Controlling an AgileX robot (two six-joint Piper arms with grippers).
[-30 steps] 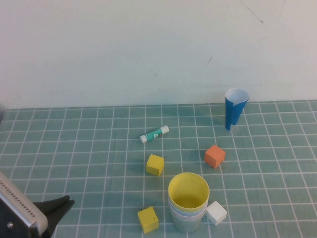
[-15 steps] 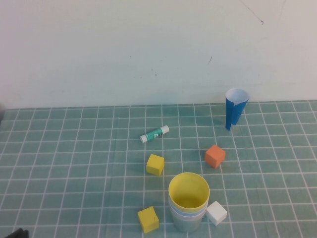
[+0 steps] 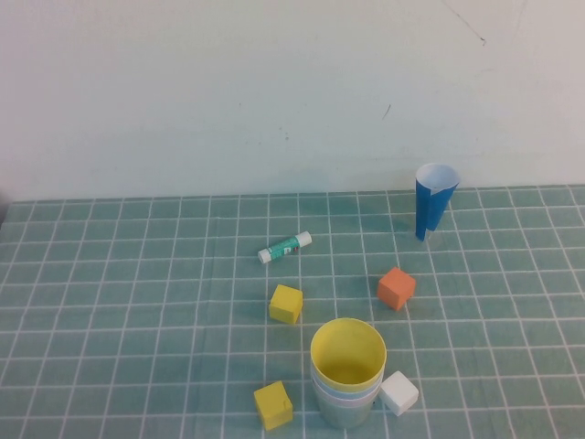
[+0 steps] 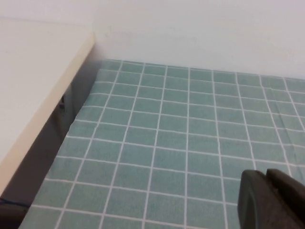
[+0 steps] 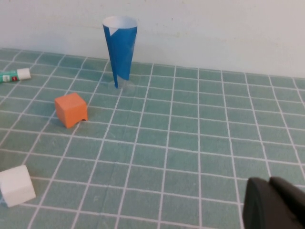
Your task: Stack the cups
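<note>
The cups stand nested in one stack (image 3: 347, 375) near the front middle of the green grid mat in the high view. The yellow cup (image 3: 347, 351) is on top; below it show a light blue rim (image 3: 346, 396) and a pale lower cup. A pink cup does not show. Neither arm shows in the high view. My left gripper (image 4: 265, 177) is shut and empty over bare mat near the mat's left edge. My right gripper (image 5: 269, 184) is shut and empty over bare mat, to the right of the stack.
A dark-blue paper cone (image 3: 434, 202) (image 5: 120, 47) stands at the back right. An orange cube (image 3: 396, 288) (image 5: 71, 109), a white cube (image 3: 399, 393) (image 5: 15, 185), two yellow cubes (image 3: 285, 304) (image 3: 273, 405) and a glue stick (image 3: 284, 247) lie round the stack. A white ledge (image 4: 33, 90) borders the mat's left.
My left gripper has drawn back out of the high view's lower left corner. The stack and the other things have not moved.
</note>
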